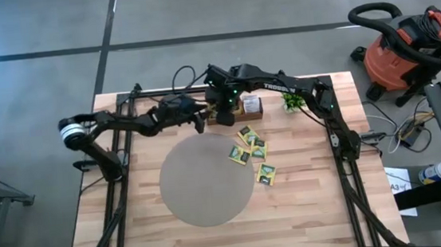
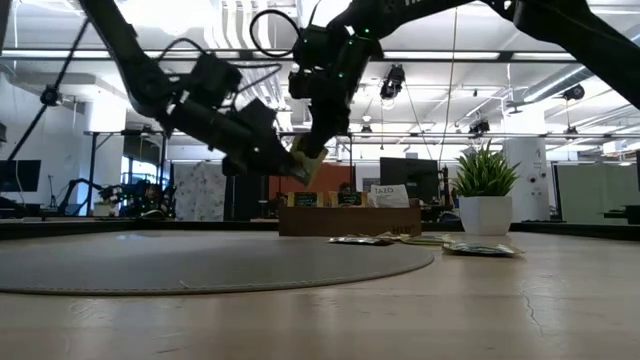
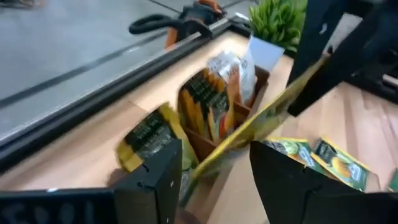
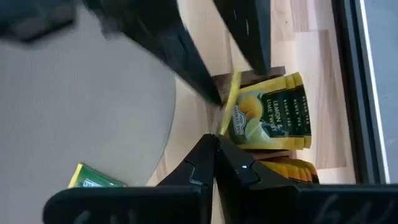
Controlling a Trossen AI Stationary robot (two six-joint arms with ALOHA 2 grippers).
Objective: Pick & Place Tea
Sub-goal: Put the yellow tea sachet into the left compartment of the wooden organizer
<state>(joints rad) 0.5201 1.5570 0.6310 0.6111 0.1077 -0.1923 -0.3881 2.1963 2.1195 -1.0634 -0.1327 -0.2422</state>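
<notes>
My left gripper [image 3: 214, 171] hangs above the near end of the brown three-compartment wooden tray [image 1: 238, 111], its two dark fingers [image 3: 155, 180] spread wide, with a yellow paper tea sachet [image 3: 267, 112] running edge-on through the gap between them; I cannot tell whether either finger touches it. My right gripper [image 4: 215, 163] is pinched tight on that same yellow sachet [image 4: 230, 106], holding it up off the wood, just over the tray. In the low view the two grippers meet almost tip to tip above the tray's left end, the sachet [image 2: 312, 160] between them.

The tray itself already has yellow, orange and white sachets [image 3: 214, 99] standing in its compartments. Several loose green and yellow sachets [image 1: 252, 151] lie flat on the pale wooden table [image 1: 308, 204], between the tray and the round grey mat [image 1: 207, 181], some overlapping the mat's edge. A small green potted plant [image 1: 292, 100] stands just beside the tray's far end. The mat's middle and the table's front half are open.
</notes>
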